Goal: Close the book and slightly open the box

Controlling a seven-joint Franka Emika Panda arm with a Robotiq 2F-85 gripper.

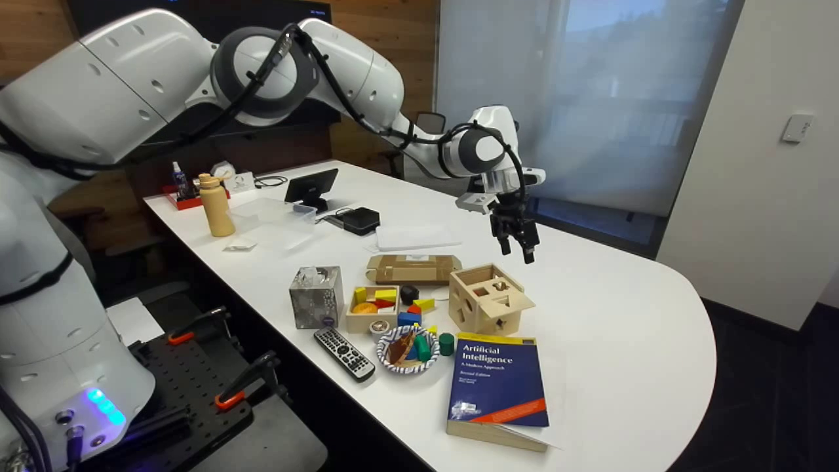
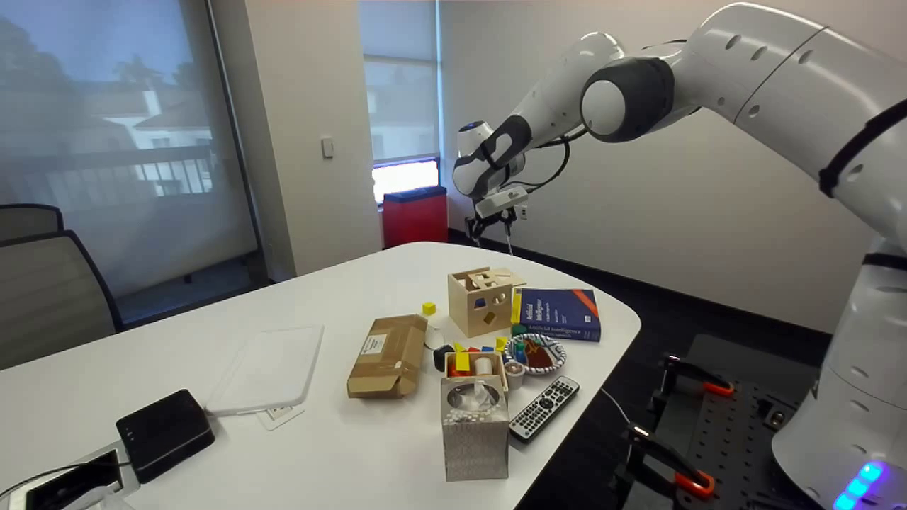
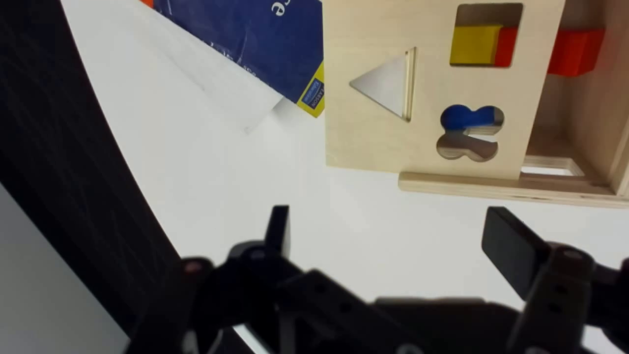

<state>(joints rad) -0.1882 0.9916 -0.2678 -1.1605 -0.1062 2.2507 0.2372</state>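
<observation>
Below and beside the empty, wide-spread tool (image 3: 388, 231), the shape-sorter box (image 2: 469, 315) could lose its overhanging wooden lid (image 3: 432, 88) if a low sweep caught and dragged it outward.

bluish daylight through window shade (image 1: 577, 118); fingers (image 3: 513, 253) slightly blurred (wrist view).

The white arm (image 1: 141, 65) has grey joint rings (image 1: 222, 74), black cabling (image 1: 259, 75), blue lights (image 1: 105, 406) and a black pincer (image 1: 516, 252).

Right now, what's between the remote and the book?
The bowl, in both exterior views. A green block also stands between the bowl and the book in an exterior view.
</observation>
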